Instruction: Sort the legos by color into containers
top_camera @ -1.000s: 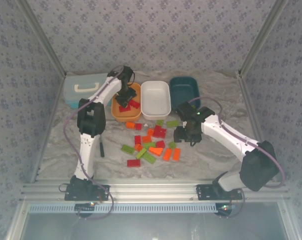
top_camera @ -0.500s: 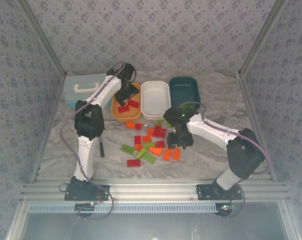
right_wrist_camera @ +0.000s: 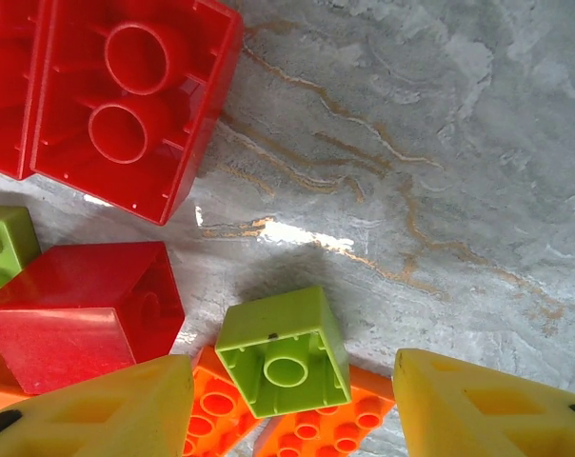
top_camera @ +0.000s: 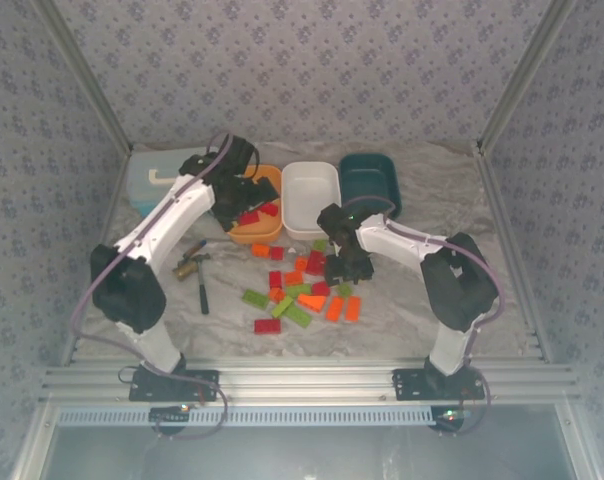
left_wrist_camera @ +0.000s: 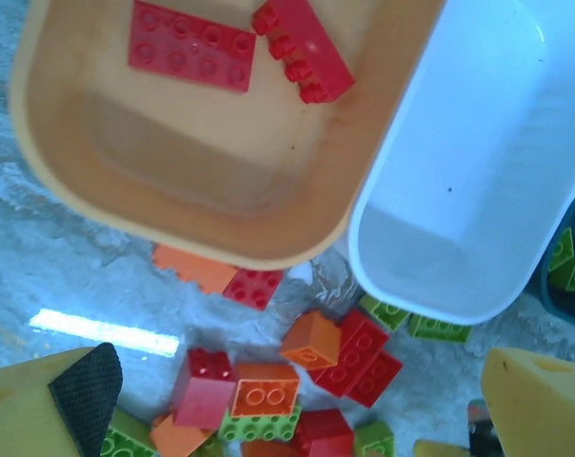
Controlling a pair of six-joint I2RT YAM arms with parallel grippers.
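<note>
Between the jaws of the right gripper (top_camera: 342, 270), dead centre: small lime green brick (right_wrist_camera: 283, 350), underside up, squarish so no long axis to line up, propped on orange bricks (right_wrist_camera: 221, 414) | jaws held apart, nothing clamped | left gripper (top_camera: 244, 203) spread wide above the orange tray (left_wrist_camera: 40, 143), so the right arm is judged nearer | teal tray (top_camera: 370, 180) reckoned as the drop.

On my surface (top_camera: 382, 322), the left tray (top_camera: 250, 236), middle tray (top_camera: 310, 190) and right tray (top_camera: 370, 180) stand side by side at 12 o'clock, with a lidded case (top_camera: 152, 180) at their 9. In the left tray lie two bricks (top_camera: 257, 213). The loose bricks (top_camera: 302, 290) spread at the trays' 6 o'clock, below my right claw (right_wrist_camera: 292, 400). A thin tool (top_camera: 203, 293) lies at 9 o'clock of them.
</note>
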